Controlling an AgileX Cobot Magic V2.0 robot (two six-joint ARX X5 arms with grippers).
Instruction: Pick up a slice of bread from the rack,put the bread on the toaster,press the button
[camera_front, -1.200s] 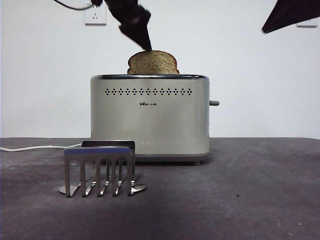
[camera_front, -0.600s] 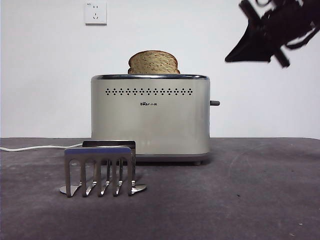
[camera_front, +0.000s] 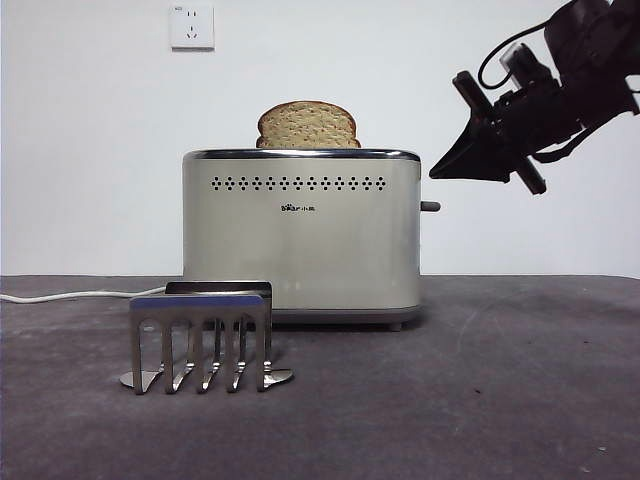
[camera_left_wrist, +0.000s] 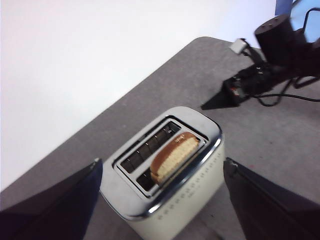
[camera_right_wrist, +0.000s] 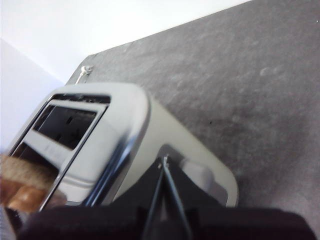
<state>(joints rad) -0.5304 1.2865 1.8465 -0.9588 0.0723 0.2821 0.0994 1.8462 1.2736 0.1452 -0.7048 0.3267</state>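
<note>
The cream toaster (camera_front: 300, 240) stands at mid-table. The seeded slice of bread (camera_front: 307, 125) stands in its near slot with its domed top sticking out. It also shows in the left wrist view (camera_left_wrist: 175, 155). The metal rack (camera_front: 200, 335) stands empty in front of the toaster. My right gripper (camera_front: 438, 174) is shut, and its tip hangs just above the grey side lever (camera_front: 430, 206). In the right wrist view the shut tip (camera_right_wrist: 164, 162) is over the toaster's end face (camera_right_wrist: 210, 180). My left gripper (camera_left_wrist: 162, 165) is open and empty, high above the toaster, out of the front view.
A white cable (camera_front: 60, 295) runs from behind the toaster to the left edge. A wall socket (camera_front: 191, 26) sits on the white back wall. The dark grey table (camera_front: 480, 400) stretches to the right of the toaster.
My left gripper has risen from the bread and left the front view. My right gripper has come down and to the left, close to the toaster's lever side. The bread has stayed in the slot.
</note>
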